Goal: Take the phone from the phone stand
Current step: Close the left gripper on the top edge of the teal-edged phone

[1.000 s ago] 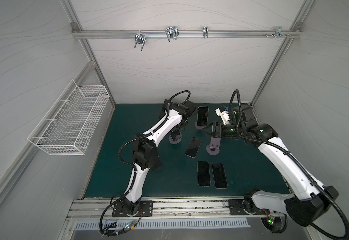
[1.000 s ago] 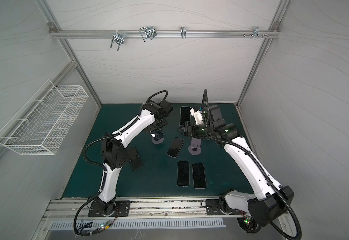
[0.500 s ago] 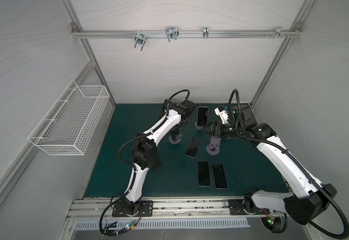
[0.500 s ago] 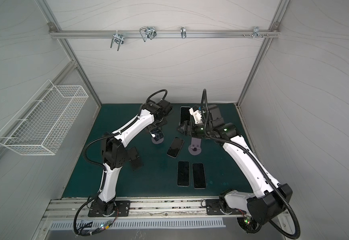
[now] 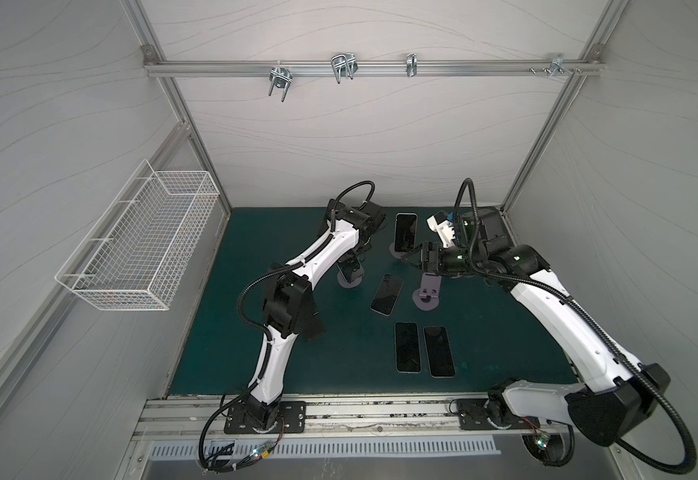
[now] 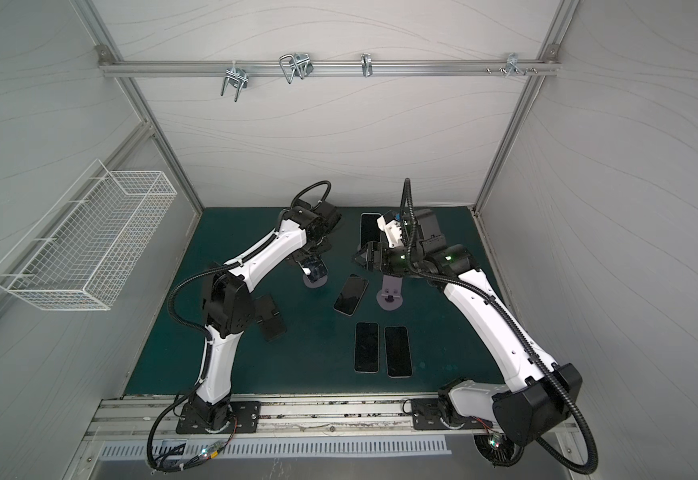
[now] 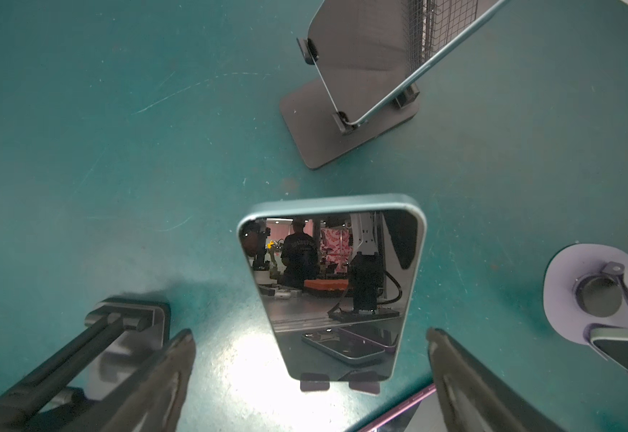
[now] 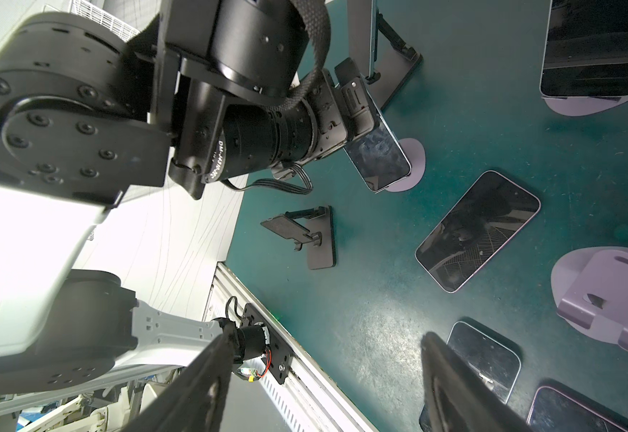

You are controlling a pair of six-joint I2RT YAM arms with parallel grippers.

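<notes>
A dark phone (image 7: 331, 284) leans upright on a round purple phone stand (image 6: 316, 283); its purple lips (image 7: 338, 385) hold the lower edge. My left gripper (image 7: 310, 355) is open with a finger on each side of the phone, both clear of its edges. In both top views the left arm covers most of this phone (image 5: 349, 270). From the right wrist view the left gripper (image 8: 353, 101) sits at the top of the phone (image 8: 377, 157). My right gripper (image 5: 410, 259) is open and empty, above an empty purple stand (image 5: 426, 291).
Another phone (image 5: 405, 230) stands on a purple stand at the back. One phone (image 7: 372, 63) rests on a black stand. An empty black stand (image 8: 312, 239) is nearby. A loose phone (image 5: 386, 294) and two flat phones (image 5: 407, 347) (image 5: 438, 351) lie on the green mat (image 5: 255, 365).
The right gripper has drifted a little to the left over the empty purple stand. The left arm has barely moved, and both grippers are as wide as before.
</notes>
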